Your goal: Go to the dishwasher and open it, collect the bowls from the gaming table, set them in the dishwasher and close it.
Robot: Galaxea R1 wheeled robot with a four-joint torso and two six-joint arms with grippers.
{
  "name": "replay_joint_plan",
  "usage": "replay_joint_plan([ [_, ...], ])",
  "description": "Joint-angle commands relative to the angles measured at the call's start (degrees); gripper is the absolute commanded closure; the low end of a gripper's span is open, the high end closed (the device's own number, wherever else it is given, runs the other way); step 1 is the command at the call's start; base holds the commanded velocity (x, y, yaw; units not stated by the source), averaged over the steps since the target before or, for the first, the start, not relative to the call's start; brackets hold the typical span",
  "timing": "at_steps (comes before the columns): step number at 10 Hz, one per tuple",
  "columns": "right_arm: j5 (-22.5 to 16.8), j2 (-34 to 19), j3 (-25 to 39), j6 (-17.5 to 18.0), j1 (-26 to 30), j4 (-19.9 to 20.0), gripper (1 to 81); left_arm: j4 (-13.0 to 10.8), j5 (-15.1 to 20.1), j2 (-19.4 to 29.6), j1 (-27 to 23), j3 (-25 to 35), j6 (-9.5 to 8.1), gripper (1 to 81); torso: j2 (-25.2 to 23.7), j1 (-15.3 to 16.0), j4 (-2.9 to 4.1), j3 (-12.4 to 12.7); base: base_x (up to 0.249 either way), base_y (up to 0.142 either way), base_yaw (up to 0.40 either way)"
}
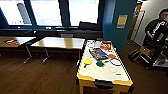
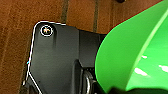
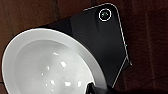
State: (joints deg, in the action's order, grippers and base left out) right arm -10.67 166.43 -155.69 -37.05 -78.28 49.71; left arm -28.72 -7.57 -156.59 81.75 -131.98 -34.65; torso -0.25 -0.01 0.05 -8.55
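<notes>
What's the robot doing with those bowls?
It is carrying two bowls over a wooden floor: a green bowl at its left arm and a white bowl at its right arm. Ahead stands a game table with a white top and yellow edges, with colourful things on it. A person stands off to the side.

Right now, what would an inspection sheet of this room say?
Surface: dark wood floor; white game table with yellow edges ahead.
Job's things: green bowl close at the left wrist, white bowl close at the right wrist; grip hidden.
Clutter: yellow disc, teal disc, blue ring, red box on the game table.
Grippers: fingers cannot be made out.
Cables: nothing seen.
Surroundings: two wooden tables, windows, a person at right.
</notes>
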Motion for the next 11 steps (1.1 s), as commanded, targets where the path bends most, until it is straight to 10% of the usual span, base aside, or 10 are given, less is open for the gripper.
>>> replay_joint_plan([
  [1, -4.89, -0.81, -0.84, -0.39, 2.64, -0.23, 81.1, -0.72, 1.33, 0.22, -2.6, -0.56, 0.19, 81.1, 0.0, 0.01, 0.0, 0.0, 0.0, 0.0, 0.0],
  [11, -4.89, -0.81, -1.01, -0.39, 2.81, -0.32, 81.1, -0.72, 1.33, 0.22, -2.6, -0.57, 0.19, 81.1, 0.0, 0.01, 0.0, 0.02, -0.054, 0.0, 0.0],
])
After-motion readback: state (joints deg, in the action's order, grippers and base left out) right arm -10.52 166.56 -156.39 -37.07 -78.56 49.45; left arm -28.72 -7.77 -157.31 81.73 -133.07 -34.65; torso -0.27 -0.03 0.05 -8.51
